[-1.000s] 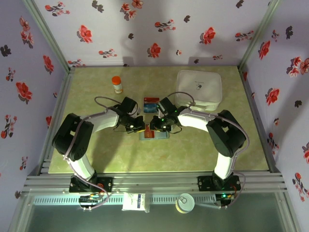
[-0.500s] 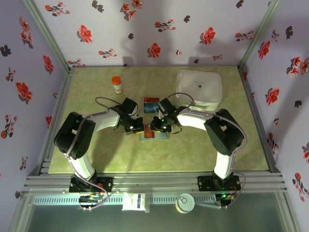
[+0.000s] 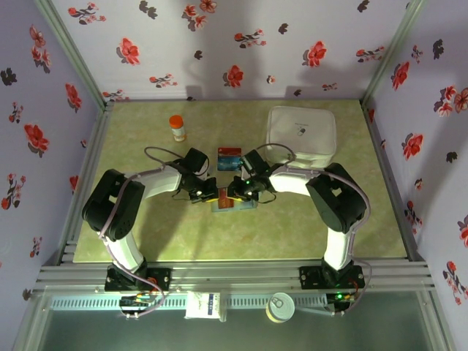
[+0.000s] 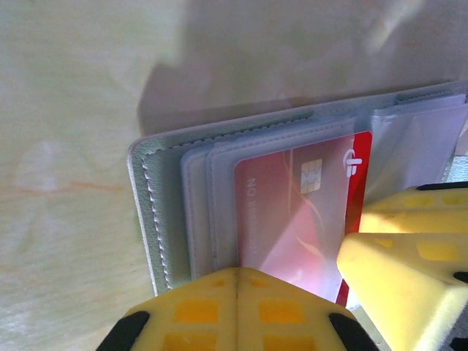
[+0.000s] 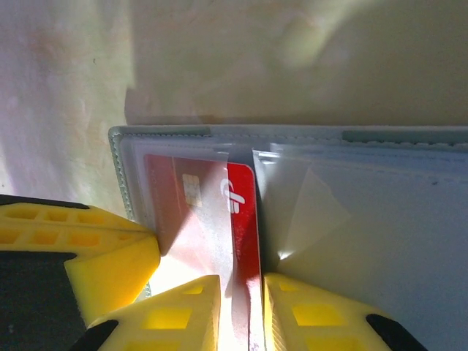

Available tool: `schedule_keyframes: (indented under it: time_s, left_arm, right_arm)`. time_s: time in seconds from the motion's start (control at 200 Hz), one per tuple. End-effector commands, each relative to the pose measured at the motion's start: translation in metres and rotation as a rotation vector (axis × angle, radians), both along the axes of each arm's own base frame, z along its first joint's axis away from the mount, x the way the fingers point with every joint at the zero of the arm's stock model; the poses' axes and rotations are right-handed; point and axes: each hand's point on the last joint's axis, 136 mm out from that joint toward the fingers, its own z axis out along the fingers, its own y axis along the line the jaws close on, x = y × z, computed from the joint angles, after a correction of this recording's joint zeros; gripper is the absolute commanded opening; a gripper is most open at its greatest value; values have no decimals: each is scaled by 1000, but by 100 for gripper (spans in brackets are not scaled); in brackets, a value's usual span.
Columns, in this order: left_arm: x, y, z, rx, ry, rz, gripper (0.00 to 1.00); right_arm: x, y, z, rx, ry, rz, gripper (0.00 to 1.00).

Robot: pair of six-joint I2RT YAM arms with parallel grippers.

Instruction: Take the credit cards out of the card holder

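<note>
Flowery walls (image 3: pixel 219 44), green table (image 3: pixel 146 234). Two cards (image 3: pixel 229 153) already out, lying on table just past card holder (image 4: pixel 157 219). Red card (image 4: pixel 292 212) not out yet, in left panel, partly under clear pocket. Right panel looks empty. Holder open flat mid-table, long side left to right. Red card's bare edge points at middle fold; its long side looks near-to-far. Left end effector (image 4: pixel 236 285) closed tight, holding nothing, tips at holder's edge. Right end effector (image 5: pixel 241 311) almost closed, red card's edge between tips; real grip or not, can't tell.
</note>
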Motion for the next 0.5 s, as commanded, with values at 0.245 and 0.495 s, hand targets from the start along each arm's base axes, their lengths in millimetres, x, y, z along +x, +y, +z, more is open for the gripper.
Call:
schedule_keyframes:
  time_s: [0.245, 0.495]
  left_arm:
    - [-12, 11, -18, 72, 49, -14, 0]
    - [-13, 12, -19, 78, 51, -17, 0]
  right_arm:
    - [4, 5, 24, 118, -21, -25, 18]
    - [4, 2, 28, 129, -28, -35, 12]
